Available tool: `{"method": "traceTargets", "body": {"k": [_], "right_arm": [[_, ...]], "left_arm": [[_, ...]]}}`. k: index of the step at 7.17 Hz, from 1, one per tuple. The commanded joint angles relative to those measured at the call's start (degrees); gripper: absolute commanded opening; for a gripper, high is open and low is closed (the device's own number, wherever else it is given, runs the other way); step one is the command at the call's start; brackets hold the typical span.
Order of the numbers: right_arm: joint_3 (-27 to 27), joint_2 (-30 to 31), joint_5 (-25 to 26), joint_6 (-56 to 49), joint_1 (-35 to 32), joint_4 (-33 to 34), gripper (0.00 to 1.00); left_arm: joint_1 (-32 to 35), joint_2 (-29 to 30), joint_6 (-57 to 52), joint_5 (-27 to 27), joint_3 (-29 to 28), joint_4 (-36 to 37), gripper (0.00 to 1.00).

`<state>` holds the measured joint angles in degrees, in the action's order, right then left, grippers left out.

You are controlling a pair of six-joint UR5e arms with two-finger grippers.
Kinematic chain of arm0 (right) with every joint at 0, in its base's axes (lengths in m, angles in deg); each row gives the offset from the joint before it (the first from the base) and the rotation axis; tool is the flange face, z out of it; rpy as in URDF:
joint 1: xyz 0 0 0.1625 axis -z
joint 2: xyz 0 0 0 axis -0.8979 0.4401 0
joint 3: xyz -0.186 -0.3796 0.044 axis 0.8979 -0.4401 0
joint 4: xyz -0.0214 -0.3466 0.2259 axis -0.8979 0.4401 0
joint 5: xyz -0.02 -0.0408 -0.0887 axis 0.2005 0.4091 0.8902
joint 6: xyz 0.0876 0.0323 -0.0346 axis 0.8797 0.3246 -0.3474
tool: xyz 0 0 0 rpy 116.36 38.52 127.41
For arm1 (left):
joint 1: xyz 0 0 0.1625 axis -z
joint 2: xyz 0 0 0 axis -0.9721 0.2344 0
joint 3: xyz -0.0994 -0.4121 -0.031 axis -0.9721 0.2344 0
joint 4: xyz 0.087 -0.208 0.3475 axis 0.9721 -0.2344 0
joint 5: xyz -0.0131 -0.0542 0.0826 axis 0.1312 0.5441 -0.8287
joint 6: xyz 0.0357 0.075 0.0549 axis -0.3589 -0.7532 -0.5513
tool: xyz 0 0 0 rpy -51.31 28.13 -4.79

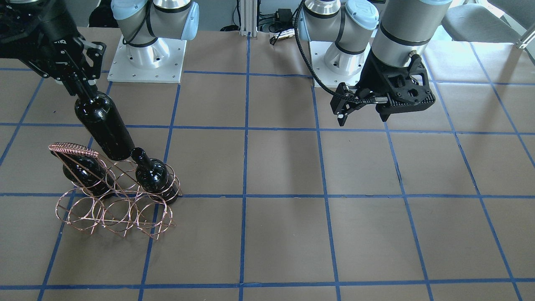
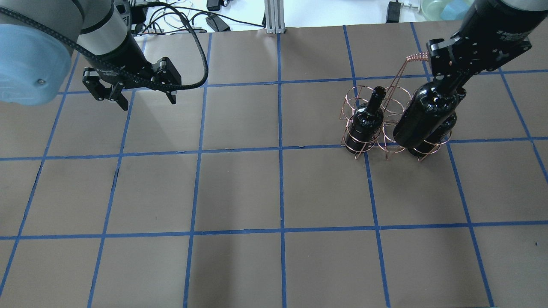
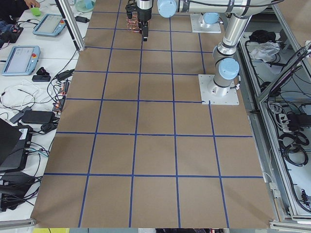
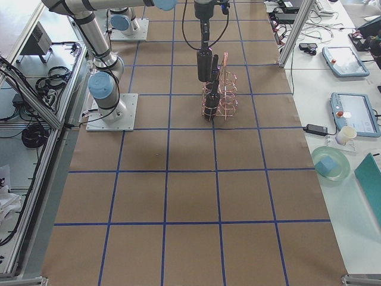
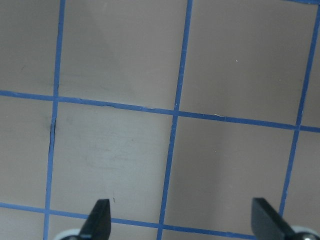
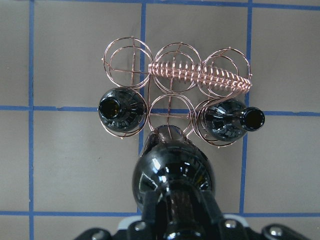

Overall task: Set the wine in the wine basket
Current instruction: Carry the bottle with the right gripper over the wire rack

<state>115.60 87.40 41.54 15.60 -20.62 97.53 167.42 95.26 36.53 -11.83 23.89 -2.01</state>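
My right gripper [image 1: 81, 88] is shut on the neck of a near-black wine bottle [image 1: 102, 125] and holds it base-down, a little tilted. In the right wrist view this bottle [image 6: 172, 170] hangs over the middle ring of the near row of the copper wire wine basket [image 6: 175, 75]. Two more dark bottles stand in that row's end rings, one to the left [image 6: 120, 110] and one to the right [image 6: 225, 120]. Overhead, the held bottle [image 2: 424, 115] covers part of the basket [image 2: 359, 92]. My left gripper [image 2: 143, 97] hangs open and empty far across the table.
Both arm bases [image 1: 146, 58] [image 1: 334, 58] stand at the table's robot side. Blue tape lines grid the brown table top [image 2: 278, 192]. Beyond the far edge, tablets [image 4: 345, 59] and cables lie on a side bench next to a frame post [image 4: 292, 36].
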Motion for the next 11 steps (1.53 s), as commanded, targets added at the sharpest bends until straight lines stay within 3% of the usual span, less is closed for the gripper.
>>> {"method": "traceTargets", "body": {"k": [1,4,11], "right_arm": [[-0.4,-3.1,0.7,-0.9,0.0,3.4,0.00],[-0.4,-5.2,0.4,-0.9,0.0,3.6,0.00],[0.5,-7.2,0.4,-1.0,0.0,5.2,0.00]], "left_arm": [[0.3,-0.5,0.7,0.0,-0.1,0.3,1.00],[0.4,-1.2,0.6,2.3,-0.1,0.4,1.00],[0.4,-1.3,0.0,1.5,-0.1,0.3,1.00]]}}
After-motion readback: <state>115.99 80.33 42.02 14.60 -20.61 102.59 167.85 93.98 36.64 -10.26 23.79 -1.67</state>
